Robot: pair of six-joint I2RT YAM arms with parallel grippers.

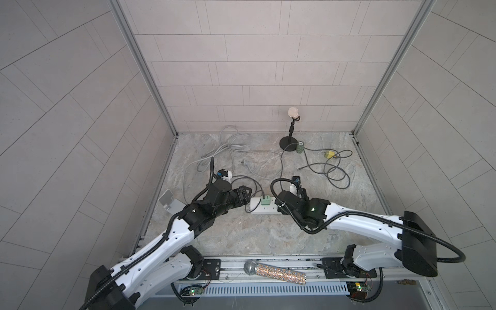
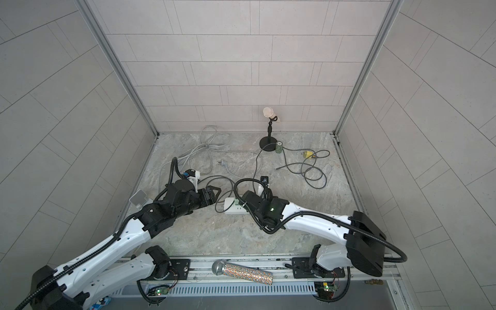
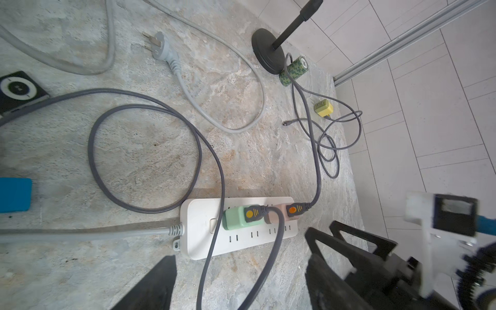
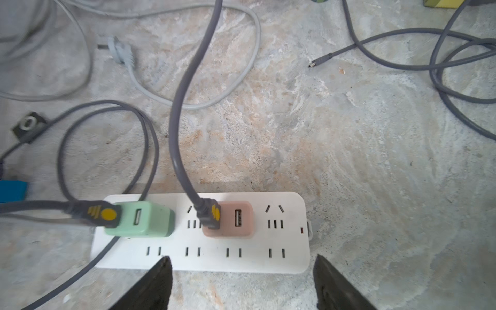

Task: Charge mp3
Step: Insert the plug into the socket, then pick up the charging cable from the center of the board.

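**mp3 player (image 3: 18, 90) cabled up, both grippers clear**
It lies well aside of the left gripper (image 3: 241, 249). Its grey cable (image 3: 145, 107) runs to the green adapter (image 3: 236, 218), seated in the power strip (image 3: 196, 214) just ahead. The left gripper and right gripper (image 4: 241, 257) stand wide and empty, so plugging looks done.

No legible words, brands or numbers. Only marks: an orange dot beside three short bars on the dark grey angled USB plug (image 3: 253, 213) in the mint-green cube charger (image 3: 233, 221), and likewise on the second grey USB plug (image 3: 295, 210) in the pink cube charger (image 4: 236, 218). Print on the end of the green patterned cylinder (image 3: 294, 70) too small to read.
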